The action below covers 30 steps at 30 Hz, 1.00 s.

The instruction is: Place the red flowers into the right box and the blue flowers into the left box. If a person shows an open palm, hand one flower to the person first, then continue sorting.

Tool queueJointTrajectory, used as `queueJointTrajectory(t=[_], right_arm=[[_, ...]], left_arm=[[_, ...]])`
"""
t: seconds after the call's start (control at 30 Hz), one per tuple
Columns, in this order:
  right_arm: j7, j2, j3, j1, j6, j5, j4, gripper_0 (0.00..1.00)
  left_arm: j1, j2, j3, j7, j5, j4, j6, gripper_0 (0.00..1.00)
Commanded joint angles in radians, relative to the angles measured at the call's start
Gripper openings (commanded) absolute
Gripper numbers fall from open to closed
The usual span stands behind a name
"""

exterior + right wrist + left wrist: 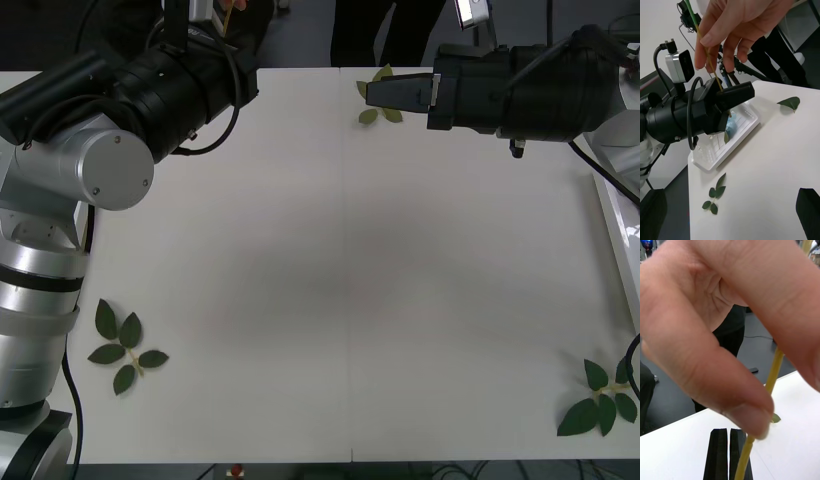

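Front view: the left gripper [215,28] is raised at the far left edge of the white surface [350,280]; its fingers cannot be judged here. The right gripper [385,93] lies horizontal over the far centre, beside a leaf sprig [378,112]. The right box [622,235] sits at the right edge.

Right wrist view: a person's hand [737,26] pinches a thin green stem [709,62] that runs down to the left gripper [733,95]. The left box [728,140] lies beneath it, holding a blue flower [732,125]. The right gripper's own fingers [808,210] stand released, far apart.

Left wrist view: the left fingers [728,453] are clenched together; the stem [769,390] passes in front of them, held by the hand [715,333]. Whether they pinch it cannot be told.
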Motion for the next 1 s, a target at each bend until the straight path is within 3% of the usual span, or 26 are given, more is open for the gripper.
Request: queueJointTrajectory(t=[0.03,0.67,0.7,0.73,0.77,0.8,1.0], right_arm=[[-0.013,-0.001,-0.002,-0.002,-0.001,0.0,-0.036,1.0],[-0.008,-0.001,-0.002,-0.002,-0.001,0.0,-0.036,1.0],[-0.008,-0.001,-0.002,-0.002,-0.001,0.0,-0.034,1.0],[-0.008,-0.001,-0.004,-0.002,-0.001,0.0,-0.036,1.0],[-0.008,-0.001,-0.002,-0.002,-0.001,0.0,-0.034,1.0],[-0.008,-0.001,-0.002,0.0,-0.001,0.0,-0.034,1.0],[-0.008,-0.001,-0.002,-0.002,-0.001,0.0,-0.036,1.0]], left_arm=[[-0.038,-0.004,0.024,0.022,-0.012,-0.006,-0.01,0.0],[-0.037,-0.004,0.03,0.025,-0.009,-0.008,-0.01,0.0],[-0.037,-0.004,0.03,0.023,-0.009,-0.008,-0.01,0.03],[-0.037,-0.006,0.03,0.023,-0.011,-0.006,-0.012,0.55],[-0.037,-0.004,0.03,0.025,-0.011,-0.006,-0.01,0.92],[-0.037,-0.004,0.03,0.025,-0.009,-0.006,-0.01,1.0],[-0.037,-0.004,0.03,0.023,0.0,-0.008,-0.01,1.0]])
